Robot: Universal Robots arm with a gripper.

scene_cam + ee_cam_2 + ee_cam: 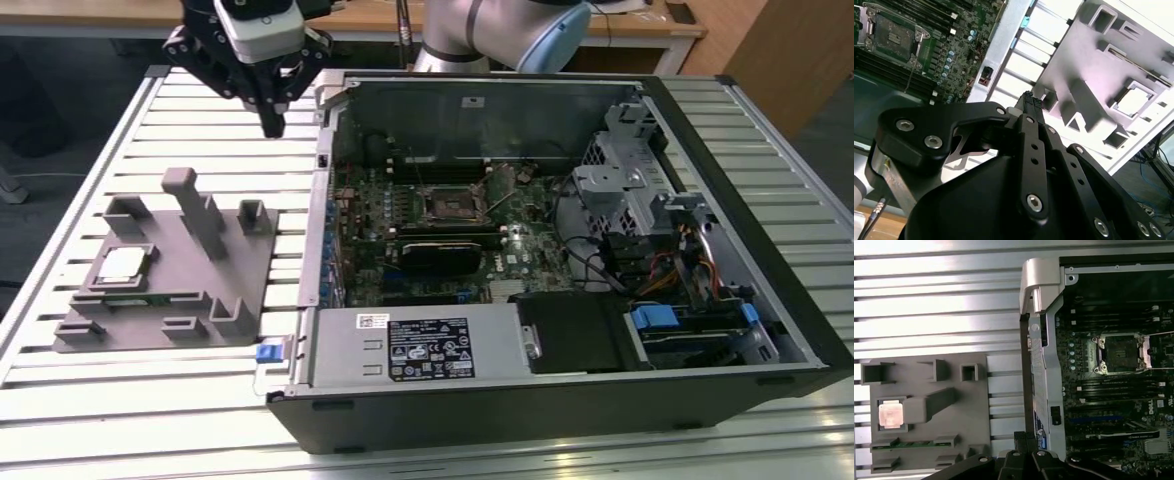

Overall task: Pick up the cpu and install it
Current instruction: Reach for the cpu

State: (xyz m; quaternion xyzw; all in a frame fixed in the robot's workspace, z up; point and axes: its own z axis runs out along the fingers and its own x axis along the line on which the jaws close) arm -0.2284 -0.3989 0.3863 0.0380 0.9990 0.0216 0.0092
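Tabletop (134, 420) (929, 300) is pale metal slats with dark grooves between them, running across the exterior view. 2 things sit directly on it: a grey moulded fixture plate (187, 278) (970, 415) toward the exterior view's left, and an open black computer case (534, 412) (1041, 285) toward its right, near each other with a strip of bare slats between. A small blue piece (271, 352) sits at the case corner nearest the plate; can't tell if it's part of the case.
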